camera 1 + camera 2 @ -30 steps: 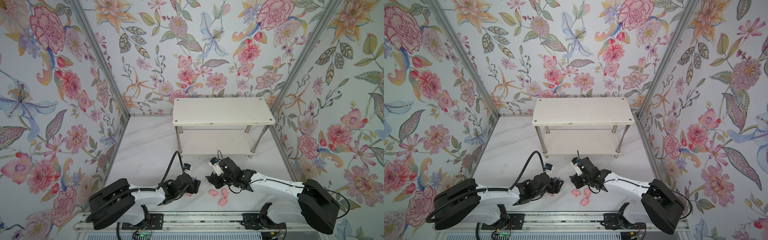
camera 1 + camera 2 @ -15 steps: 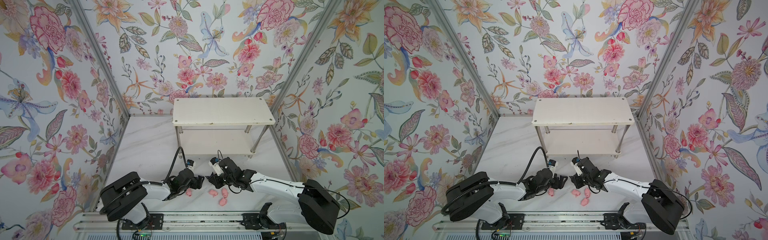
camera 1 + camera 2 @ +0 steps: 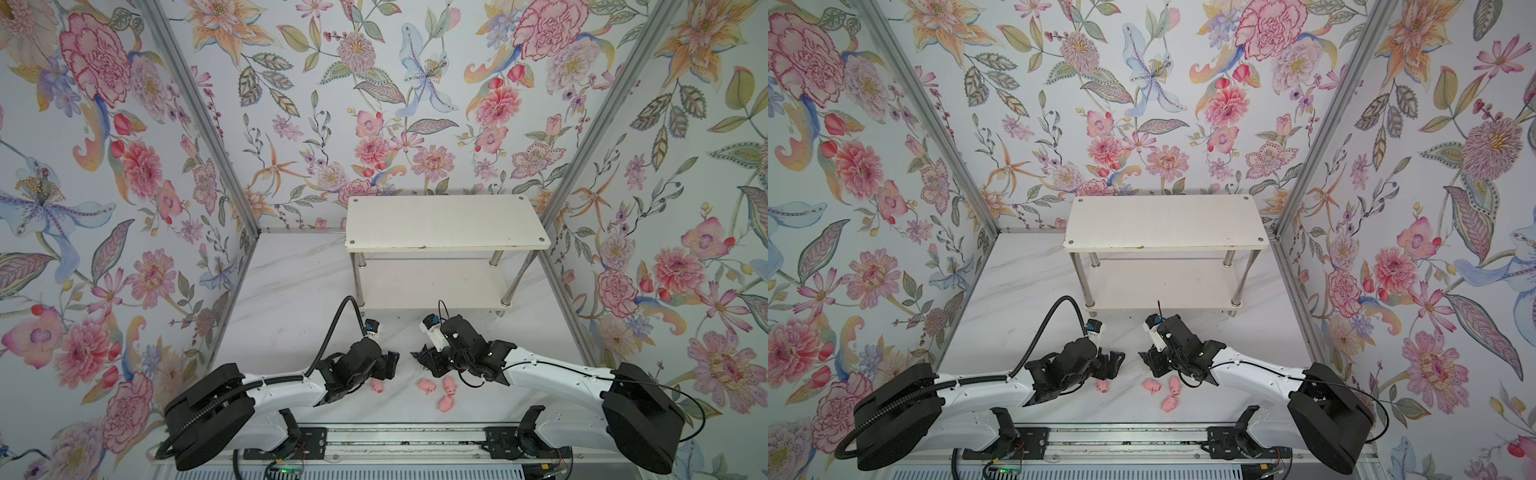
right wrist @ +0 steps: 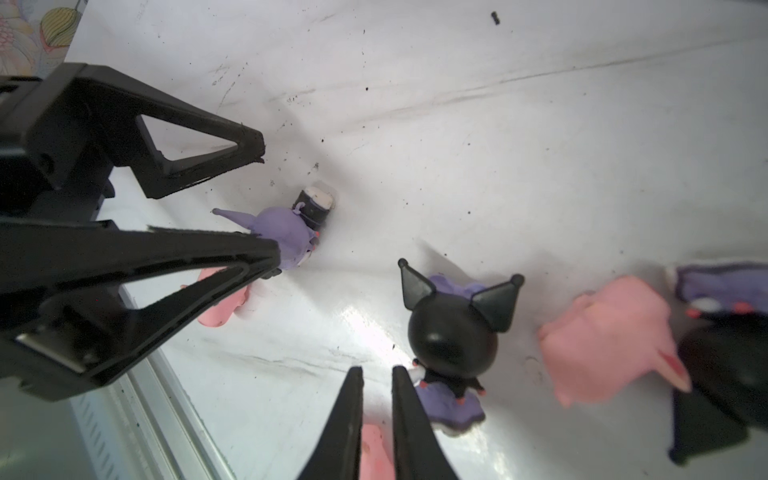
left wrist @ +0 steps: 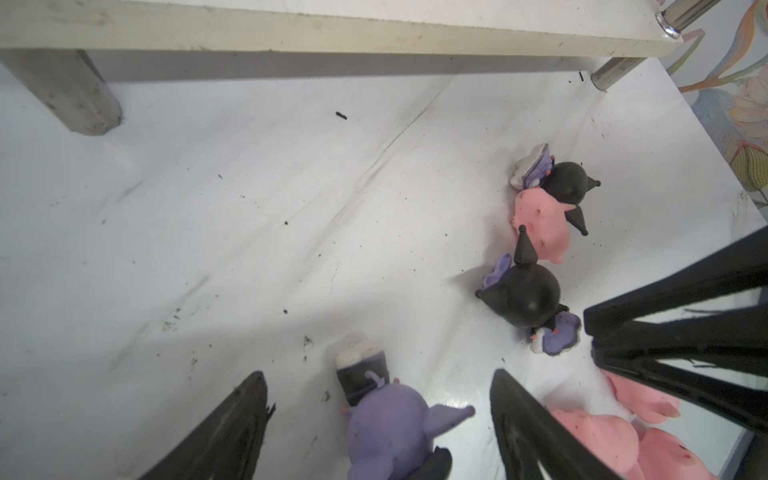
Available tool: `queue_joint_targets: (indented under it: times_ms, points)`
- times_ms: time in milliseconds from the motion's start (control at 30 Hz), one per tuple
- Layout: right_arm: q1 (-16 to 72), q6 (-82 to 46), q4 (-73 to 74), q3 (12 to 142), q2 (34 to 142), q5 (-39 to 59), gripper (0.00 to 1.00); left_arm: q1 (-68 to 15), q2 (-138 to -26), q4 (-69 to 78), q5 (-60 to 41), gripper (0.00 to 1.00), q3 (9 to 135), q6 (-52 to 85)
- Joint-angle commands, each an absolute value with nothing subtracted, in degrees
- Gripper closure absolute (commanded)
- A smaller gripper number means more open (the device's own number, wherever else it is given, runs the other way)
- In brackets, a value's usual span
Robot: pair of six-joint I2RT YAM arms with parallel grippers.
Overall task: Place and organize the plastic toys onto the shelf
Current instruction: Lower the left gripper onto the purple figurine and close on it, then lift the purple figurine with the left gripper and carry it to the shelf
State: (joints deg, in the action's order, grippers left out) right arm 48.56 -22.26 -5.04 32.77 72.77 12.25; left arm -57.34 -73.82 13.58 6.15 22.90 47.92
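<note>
My left gripper (image 3: 392, 360) and right gripper (image 3: 418, 358) face each other low over the table (image 3: 291, 299), before the shelf (image 3: 444, 220). One pig (image 3: 377, 386) lies just beside my left; three pigs (image 3: 446, 403) cluster by my right.

Light is bright and even; soft shadow lies under the white chrome-legged shelf (image 5: 332, 37), glare spots the glossy white marbled tabletop (image 4: 365, 328); wrist-view edges blur.

You face a staged robot test booth, floral-papered panels (image 3: 374, 104) between aluminium posts (image 3: 199, 116) behind and beside the shelf (image 3: 444, 222), marble-look tabletop (image 3: 291, 291) beneath it, mounting rail (image 3: 395, 436) before it.
</note>
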Motion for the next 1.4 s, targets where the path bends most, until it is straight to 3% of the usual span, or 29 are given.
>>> queue_joint_targets:
  times_ms: [0, 233, 433, 1033, 1367]
  points:
    - [48.34, -22.16, -4.41, 32.51, 73.61, 12.72, 0.83, -59.74, -74.75, 9.63, 8.29, 0.14, 22.48, 49.78]
    - [48.43, -22.41, -4.35, 31.78, 73.03, 12.65, 0.83, -60.47, -79.84, 13.75, 7.5, 0.15, 22.93, 50.72]
    - [48.24, -22.6, -4.36, 30.94, 72.34, 12.13, 0.83, -60.49, -83.33, 14.34, 8.0, 0.23, 25.27, 49.24]
    - [48.15, -22.24, -4.14, 30.67, 73.17, 12.42, 0.83, -60.15, -82.42, 11.53, 8.73, 0.61, 27.26, 46.35]
    - [47.99, -21.9, -4.05, 30.61, 73.33, 12.02, 0.83, -51.16, -81.21, -9.37, 8.68, 0.69, 42.03, 31.6]
